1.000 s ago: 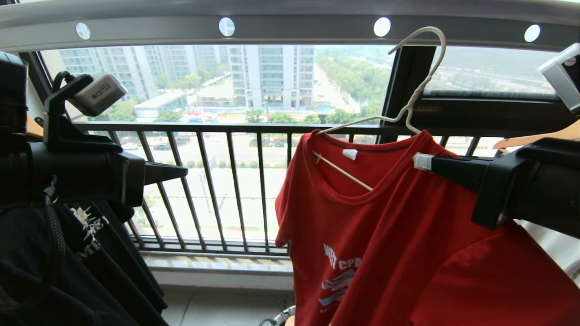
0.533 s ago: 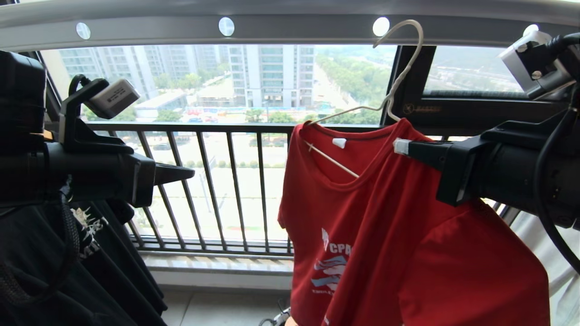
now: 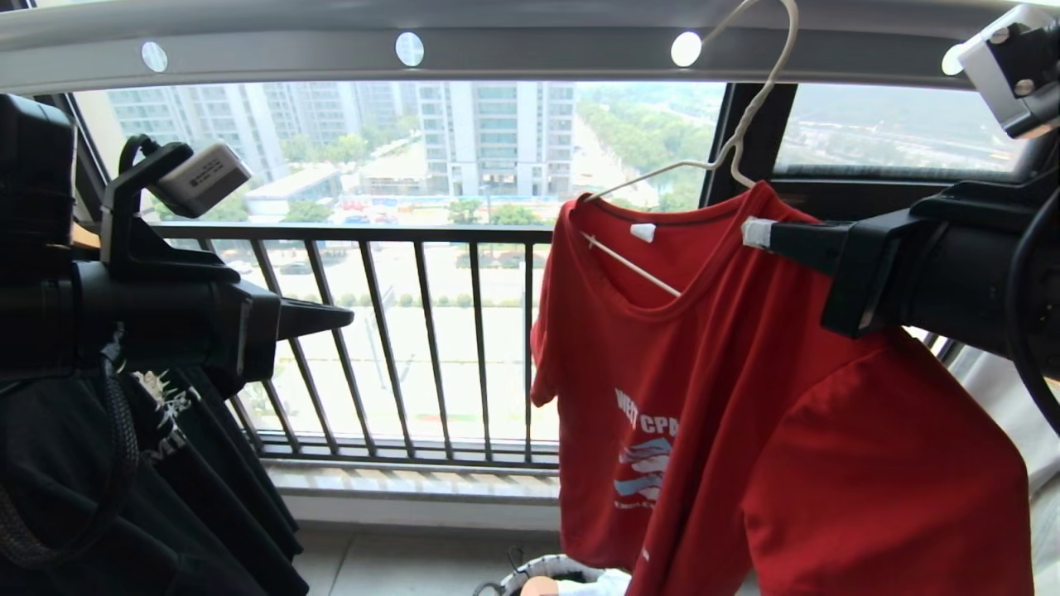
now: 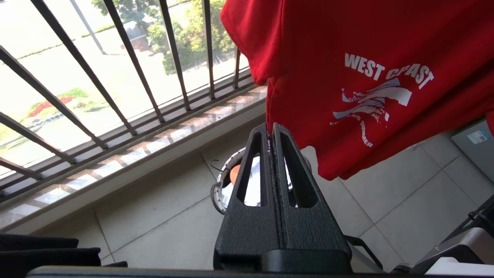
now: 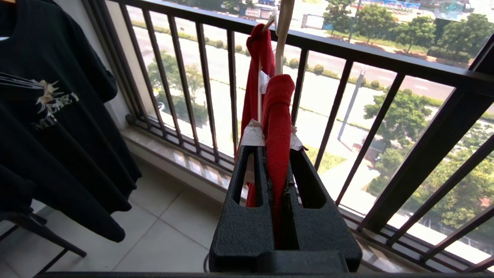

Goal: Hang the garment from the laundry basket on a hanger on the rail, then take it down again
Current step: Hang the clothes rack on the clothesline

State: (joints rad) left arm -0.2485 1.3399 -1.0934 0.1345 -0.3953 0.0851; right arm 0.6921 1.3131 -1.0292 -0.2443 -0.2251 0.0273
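Right gripper (image 3: 755,233) clamped on shoulder of red T-shirt (image 3: 745,414), fabric pinched between the pads in right wrist view. Shirt draped on white wire hanger (image 3: 749,132), held up just under the rail (image 3: 530,50); hook tip reaching the rail near a round hole, seated or not hard to tell. Left gripper (image 3: 335,316) clenched, empty, off to the left before the black window railing (image 3: 397,331). Laundry basket (image 3: 546,575) on the floor below the shirt. Black T-shirt (image 3: 182,463) hanging far left.
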